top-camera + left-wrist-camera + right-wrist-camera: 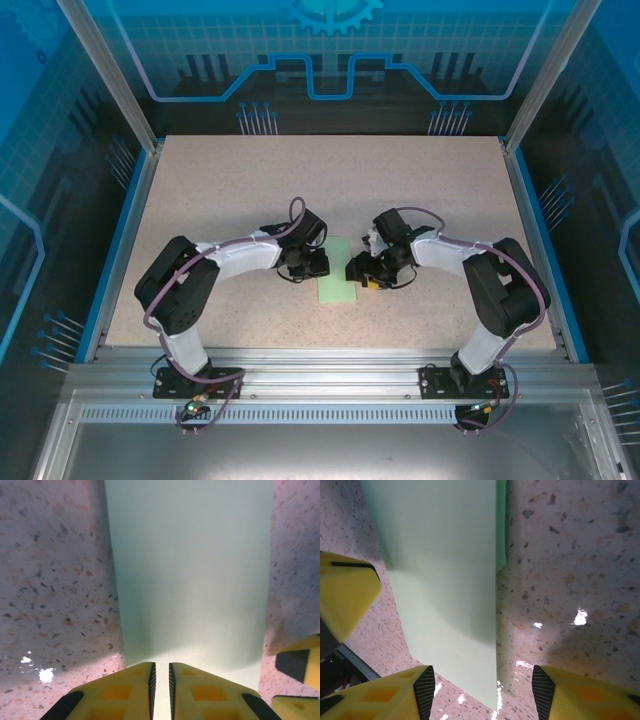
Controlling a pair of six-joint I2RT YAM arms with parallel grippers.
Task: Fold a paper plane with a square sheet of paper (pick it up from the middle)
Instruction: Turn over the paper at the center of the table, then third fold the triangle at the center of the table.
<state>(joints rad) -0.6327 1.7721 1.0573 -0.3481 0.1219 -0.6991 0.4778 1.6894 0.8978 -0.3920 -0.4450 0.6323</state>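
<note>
Where the two arms meet at the middle of the speckled table (250,190), the sheet of paper (338,275) lies as a narrow pale-green strip, its long sides running away from the arm bases. The left gripper (160,672) sits low at the strip's left long side. Its yellow fingers are almost together, with just a thin slit between them. The paper's edge seems to reach into that slit, but whether it is pinched I cannot tell. The right gripper (481,685) faces it from the opposite side, fingers standing wide apart just above the table, with one straight edge of the paper running between them and nothing in their hold.
</note>
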